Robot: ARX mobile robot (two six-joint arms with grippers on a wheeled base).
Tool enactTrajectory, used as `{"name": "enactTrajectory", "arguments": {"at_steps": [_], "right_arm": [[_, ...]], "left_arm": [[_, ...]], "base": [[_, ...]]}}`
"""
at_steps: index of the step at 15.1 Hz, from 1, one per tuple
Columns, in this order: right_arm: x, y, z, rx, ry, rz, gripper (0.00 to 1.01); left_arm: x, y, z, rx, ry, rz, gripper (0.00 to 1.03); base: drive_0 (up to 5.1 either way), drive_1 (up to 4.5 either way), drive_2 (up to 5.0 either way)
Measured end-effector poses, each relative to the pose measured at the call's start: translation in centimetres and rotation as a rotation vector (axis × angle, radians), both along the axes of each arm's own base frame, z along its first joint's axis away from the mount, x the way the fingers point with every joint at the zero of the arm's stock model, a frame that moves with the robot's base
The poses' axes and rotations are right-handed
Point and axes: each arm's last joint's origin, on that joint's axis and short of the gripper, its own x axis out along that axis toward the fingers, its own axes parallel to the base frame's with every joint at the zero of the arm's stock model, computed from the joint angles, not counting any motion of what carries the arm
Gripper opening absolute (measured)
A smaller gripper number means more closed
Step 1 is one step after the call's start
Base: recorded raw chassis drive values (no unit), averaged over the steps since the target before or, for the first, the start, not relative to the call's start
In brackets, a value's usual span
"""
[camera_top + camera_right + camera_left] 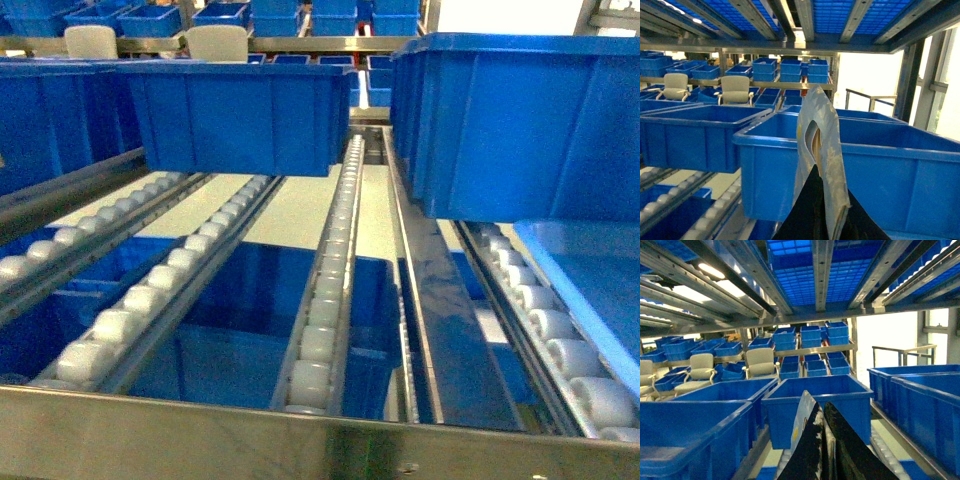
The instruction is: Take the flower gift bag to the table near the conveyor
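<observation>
The flower gift bag (pixel 822 132) is a grey-blue paper bag with a cut-out handle, standing up between my right gripper's (pixel 832 177) black fingers (pixel 810 215), which are shut on it. In the left wrist view a thin grey-blue edge of the bag (pixel 798 424) with a yellow spot sits in my left gripper (pixel 822 412), also shut on it. The conveyor (pixel 325 300) fills the head view with steel rails and rows of white rollers. Neither gripper nor the bag shows in the head view. The table is out of view.
Blue plastic bins (pixel 235 115) (pixel 520 120) sit on the rollers close ahead, with another (pixel 890 165) just behind the bag. A steel front rail (pixel 300 440) crosses the bottom. Upper rack rails (pixel 820 270) run overhead. More bins and chairs (pixel 760 362) stand behind.
</observation>
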Motion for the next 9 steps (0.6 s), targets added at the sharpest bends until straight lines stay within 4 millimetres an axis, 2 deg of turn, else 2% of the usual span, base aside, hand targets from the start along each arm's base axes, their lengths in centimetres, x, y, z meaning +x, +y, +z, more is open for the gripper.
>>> {"name": "enactTrajectory", "arguments": {"at_steps": [9], "right_arm": [[0.00, 0.00, -0.08, -0.001, 0.005, 0.000, 0.02]], "left_arm": [[-0.02, -0.01, 0.02, -0.001, -0.001, -0.001, 0.02]], "base": [[-5.0, 2.46, 2.5]]}}
